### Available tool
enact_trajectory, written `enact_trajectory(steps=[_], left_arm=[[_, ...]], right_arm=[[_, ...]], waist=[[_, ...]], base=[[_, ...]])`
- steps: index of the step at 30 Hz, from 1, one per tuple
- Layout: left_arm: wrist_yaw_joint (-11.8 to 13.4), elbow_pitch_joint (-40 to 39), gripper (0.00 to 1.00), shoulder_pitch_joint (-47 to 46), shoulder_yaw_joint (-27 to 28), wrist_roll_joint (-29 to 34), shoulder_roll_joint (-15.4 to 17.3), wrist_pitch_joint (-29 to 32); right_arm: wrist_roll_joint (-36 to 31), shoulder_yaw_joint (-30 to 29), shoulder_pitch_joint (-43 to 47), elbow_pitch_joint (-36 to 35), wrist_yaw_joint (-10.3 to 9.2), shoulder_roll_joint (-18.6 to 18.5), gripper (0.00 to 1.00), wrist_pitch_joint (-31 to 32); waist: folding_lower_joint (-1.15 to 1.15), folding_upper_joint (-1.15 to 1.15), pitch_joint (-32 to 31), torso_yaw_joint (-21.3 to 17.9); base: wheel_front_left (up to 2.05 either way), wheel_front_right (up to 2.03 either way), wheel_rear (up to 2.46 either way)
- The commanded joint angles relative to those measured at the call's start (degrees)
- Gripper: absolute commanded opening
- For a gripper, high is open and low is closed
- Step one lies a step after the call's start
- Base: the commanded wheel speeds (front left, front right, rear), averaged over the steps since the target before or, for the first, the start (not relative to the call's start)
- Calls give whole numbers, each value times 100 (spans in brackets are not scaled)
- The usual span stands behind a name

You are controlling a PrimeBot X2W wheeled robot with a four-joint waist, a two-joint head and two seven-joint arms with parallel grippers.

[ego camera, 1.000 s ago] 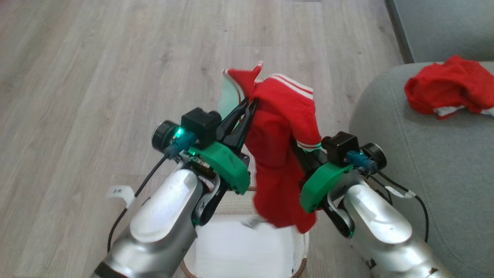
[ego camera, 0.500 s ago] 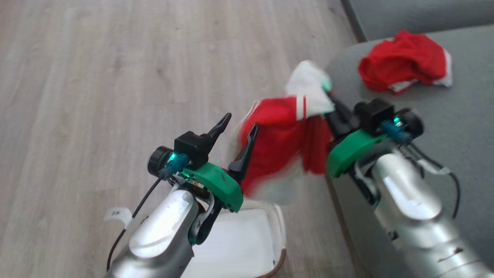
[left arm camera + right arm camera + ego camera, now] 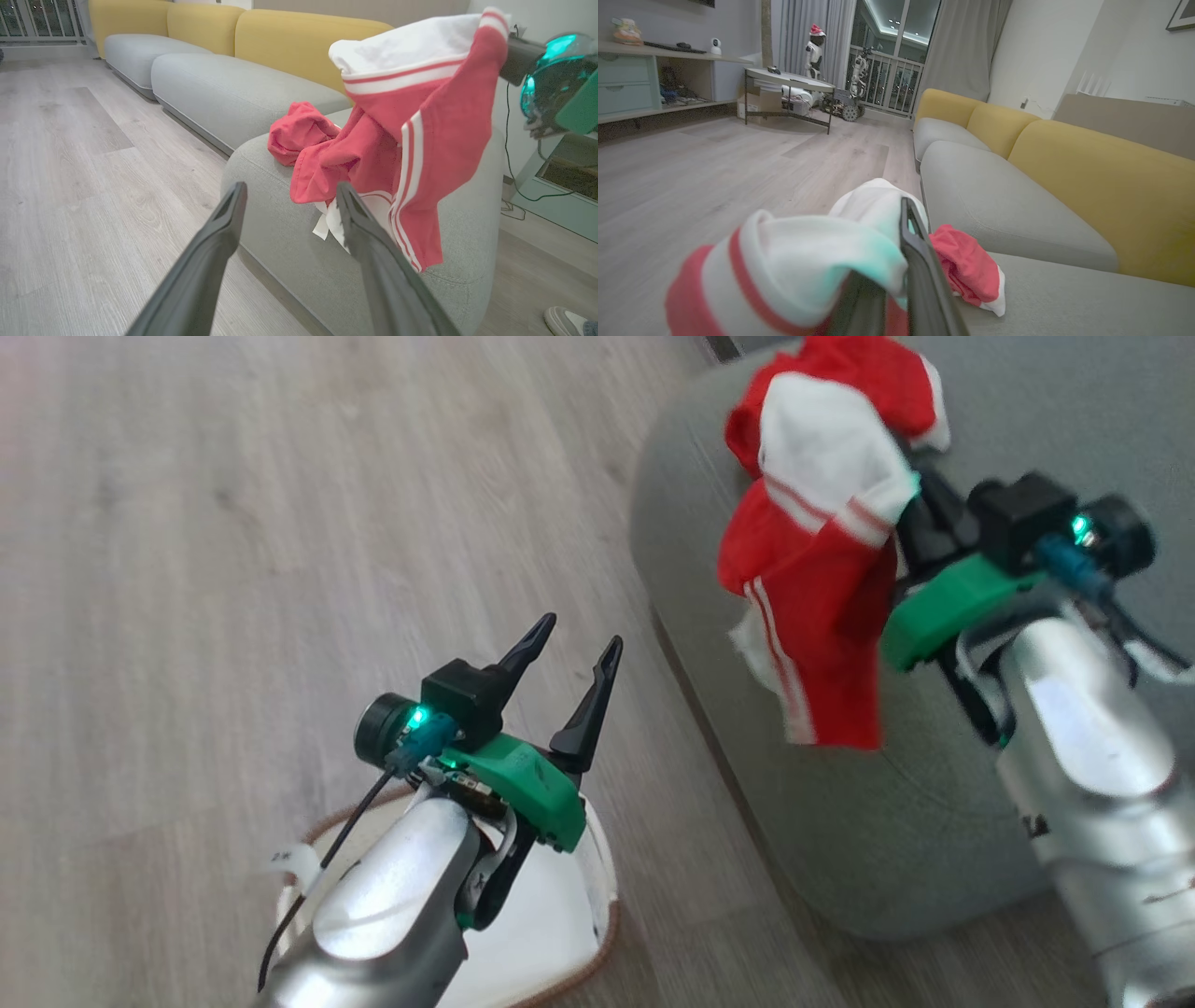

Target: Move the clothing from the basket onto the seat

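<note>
The basket (image 3: 579,896) sat below and behind your left jaws, which were spread wide and empty. Your right jaws pinched a red garment (image 3: 822,597) hanging below them, over the edge of the seat (image 3: 887,840). Just past them lay a second garment (image 3: 299,133). Next job, I think: reach further in, then let go.

The clothing (image 3: 822,616) is thin matt cloth, red with white panels, soft and creased; the second garment (image 3: 966,268) on the seat is the same fabric. The seat (image 3: 868,821) has grey-green woven upholstery, matt and finely textured, with yellow cloth cushions (image 3: 1101,186) behind it. The floor (image 3: 233,523) beside the seat is pale wood-grain plank with a faint sheen. The basket (image 3: 597,887) is smooth white plastic with a brown woven-look rim. The left gripper (image 3: 580,628) has dark matt plastic fingers (image 3: 210,261) and a glossy silver forearm shell (image 3: 401,887).
</note>
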Motion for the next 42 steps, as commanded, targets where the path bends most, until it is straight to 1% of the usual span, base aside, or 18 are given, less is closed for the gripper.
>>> enact_trajectory(steps=[1,6,13,18,23,24,26,27,29,31,33,36,39,42], left_arm=[[11,-132,100,-274,192,58,76,-68],[10,-108,100,-423,154,136,50,-88],[6,-206,100,-651,142,248,68,-105],[30,-383,100,-783,139,346,121,-112],[66,-629,100,-917,104,458,175,-109],[79,-736,100,-964,83,497,199,-95],[91,-834,100,-1000,55,533,221,-69],[91,-834,100,-1000,55,533,221,-69],[102,-928,100,-1032,18,570,234,-36],[118,-1012,100,-1049,-12,594,245,-3],[139,-1100,100,-1078,-30,622,265,28],[156,-1219,100,-1137,-52,659,296,68],[169,-1325,100,-1204,-77,691,309,106],[211,-1411,100,-1260,-73,729,333,115]], right_arm=[[-35,23,-332,-244,-2,-35,0,29],[-5,225,-645,-273,-2,-179,0,167],[93,136,-1408,-105,-2,-586,0,265],[126,-63,-2068,112,-2,-1032,0,377],[112,-347,-2702,491,-2,-1625,0,528],[92,-475,-2928,690,-2,-1857,0,584],[24,-600,-3134,915,-2,-2083,0,623],[24,-600,-3134,915,-2,-2083,0,623],[-78,-737,-3313,1125,-2,-2286,0,629],[-227,-924,-3415,1265,-2,-2411,0,645],[-394,-1089,-3506,1397,-2,-2480,0,655],[-667,-1257,-3599,1616,-2,-2477,0,677],[-928,-1409,-3643,1852,-2,-2382,0,671],[-1135,-1574,-3621,2120,-2,-2178,0,615]], waist=[[0,0,268,-236],[0,0,551,-313],[0,0,967,-106],[0,0,1316,176],[0,0,1723,517],[0,0,1906,651],[0,0,2074,775],[0,0,2074,775],[0,0,2228,907],[0,0,2368,1025],[0,0,2522,1123],[0,0,2753,1255],[0,0,2970,1368],[0,0,3152,1423]], base=[[0,0,0],[0,0,0],[0,0,0],[0,0,0],[0,0,0],[0,0,0],[0,0,0],[0,0,0],[0,0,0],[0,0,0],[0,0,0],[0,0,0],[0,0,0],[0,0,0]])
